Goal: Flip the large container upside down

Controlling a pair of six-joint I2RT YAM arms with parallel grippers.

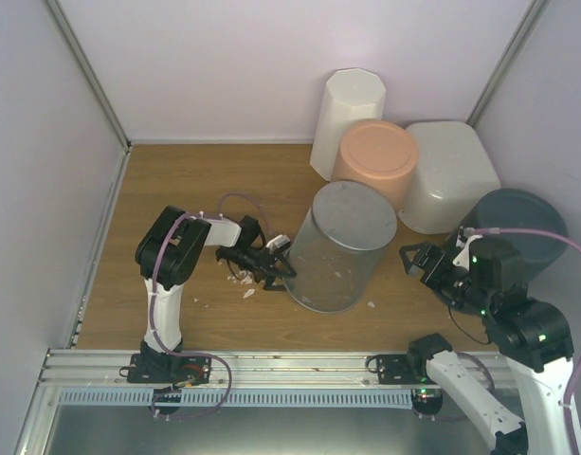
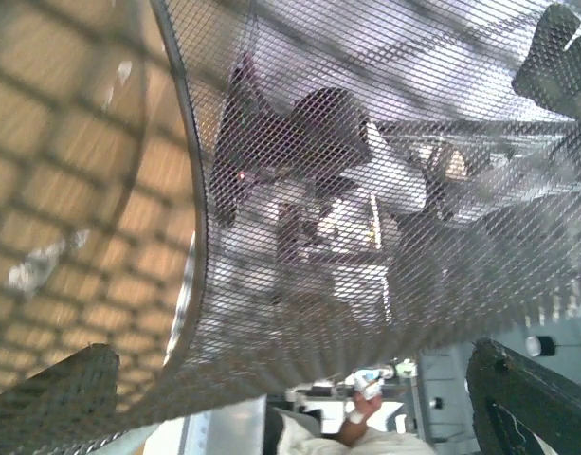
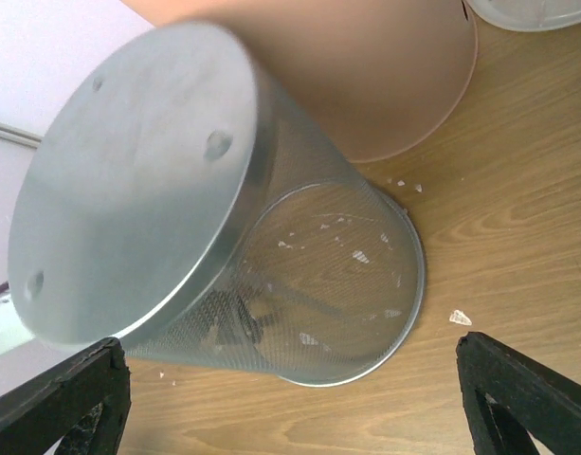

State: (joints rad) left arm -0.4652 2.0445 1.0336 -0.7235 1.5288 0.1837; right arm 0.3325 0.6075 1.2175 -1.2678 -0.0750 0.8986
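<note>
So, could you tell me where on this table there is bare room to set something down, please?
The back-left of the table is bare, bordered by the left wall, back wall and white faceted bin. A narrower strip runs along the near edge before the mesh bin. The back-right is crowded: peach bin, large container, dark grey bin.

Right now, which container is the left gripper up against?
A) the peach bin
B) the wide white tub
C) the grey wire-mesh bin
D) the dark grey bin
C: in the top view the left gripper sits at the lower rim of the grey wire-mesh bin, and mesh fills its wrist view.
</note>
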